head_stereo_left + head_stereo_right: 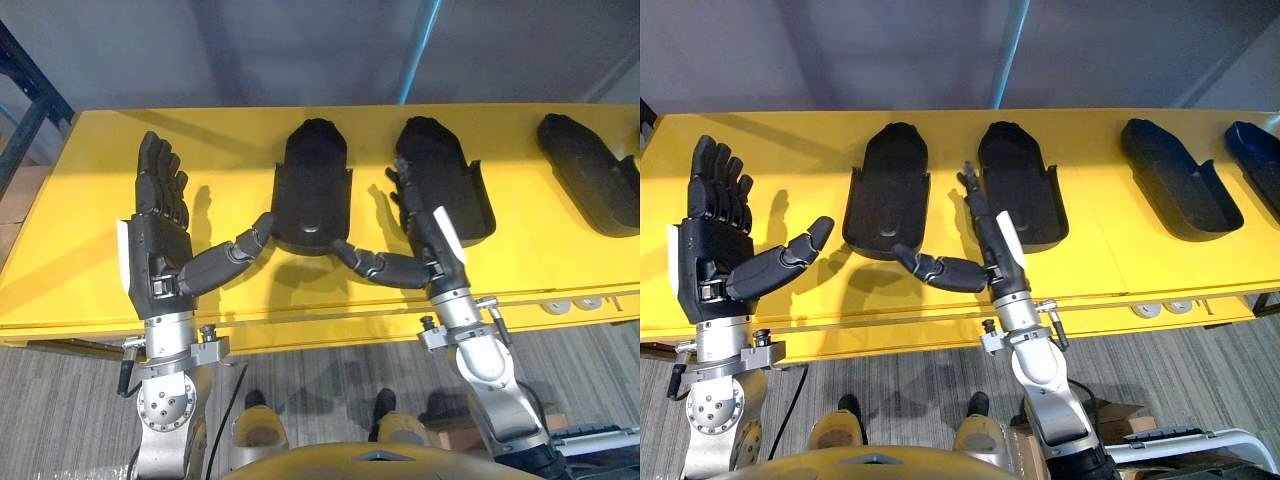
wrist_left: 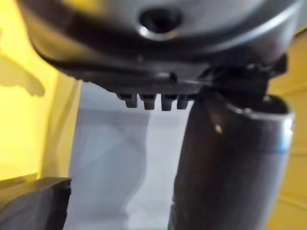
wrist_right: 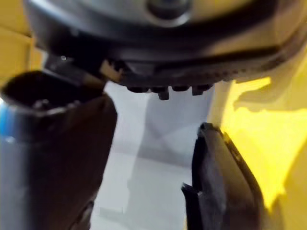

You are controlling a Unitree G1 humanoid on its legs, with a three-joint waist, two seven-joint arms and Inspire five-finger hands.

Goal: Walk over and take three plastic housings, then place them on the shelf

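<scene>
Several black plastic housings lie in a row on the yellow table [image 1: 90,290]. One housing [image 1: 313,185] lies between my two hands, a second housing [image 1: 450,175] is just right of it, and a third housing [image 1: 1175,178] sits further right. My left hand [image 1: 160,235] is open, fingers straight up, left of the first housing; its thumb [image 1: 225,260] reaches the near left corner. My right hand [image 1: 430,235] is open and edge-on over the second housing's left rim. Its thumb [image 1: 375,265] points at the first housing's near end. Neither hand holds anything.
A fourth housing [image 1: 1255,160] lies at the table's far right. The table's front edge [image 1: 330,325] runs just before my wrists, with grey carpet [image 1: 330,380] below. A dark blue frame [image 1: 30,100] stands at the far left, and a pale wall [image 1: 250,50] rises behind the table.
</scene>
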